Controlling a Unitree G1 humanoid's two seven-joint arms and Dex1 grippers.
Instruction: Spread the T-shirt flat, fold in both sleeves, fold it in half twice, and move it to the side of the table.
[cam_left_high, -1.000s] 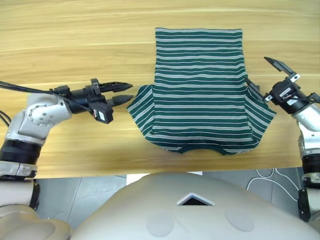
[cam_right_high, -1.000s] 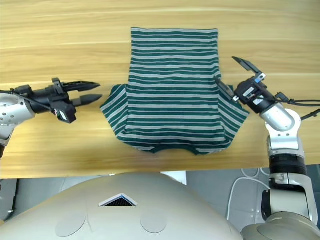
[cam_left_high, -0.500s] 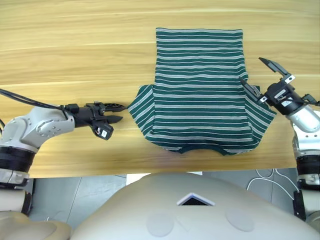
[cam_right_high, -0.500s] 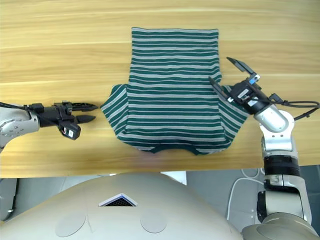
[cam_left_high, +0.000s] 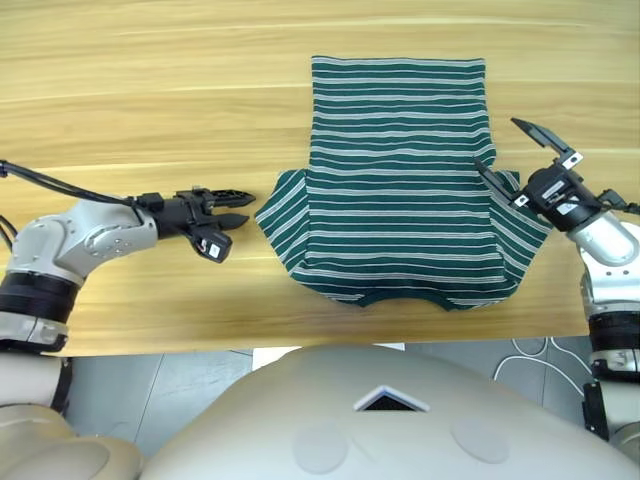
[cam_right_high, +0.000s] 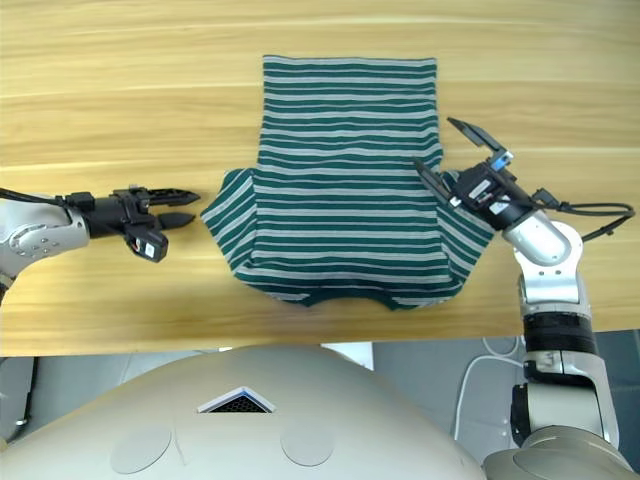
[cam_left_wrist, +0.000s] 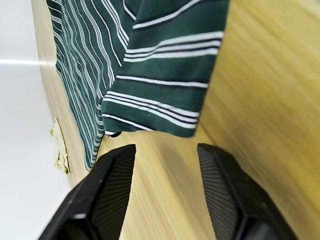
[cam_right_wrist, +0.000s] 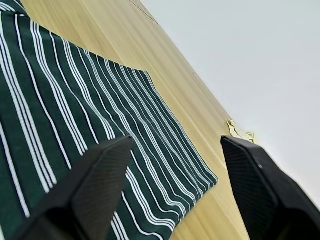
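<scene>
Striped T-shirt (cam_left_high: 398, 180) lying flat on the wooden table (cam_left_high: 150, 80), collar toward the near edge, hem toward the far edge, both sleeves spread outward. The left gripper (cam_left_high: 240, 203) lies low over the wood just beside the left sleeve (cam_left_high: 280, 205), its fingers a little apart and nothing between them. The right gripper (cam_left_high: 497, 143) is at the shoulder of the right sleeve (cam_left_high: 525, 225) with its fingers spread wide; whether the lower one touches the cloth cannot be told. Likely hazards at the sleeve-folding step are these: a left finger that fails to slide under the sleeve's edge would push the fabric ahead of it and bunch it. A right pinch taken this far inward could catch the body layer along with the sleeve and lift or wrinkle the spread panel. Unequal pulls from the two arms would skew the garment toward the near edge, where the collar already lies close.
</scene>
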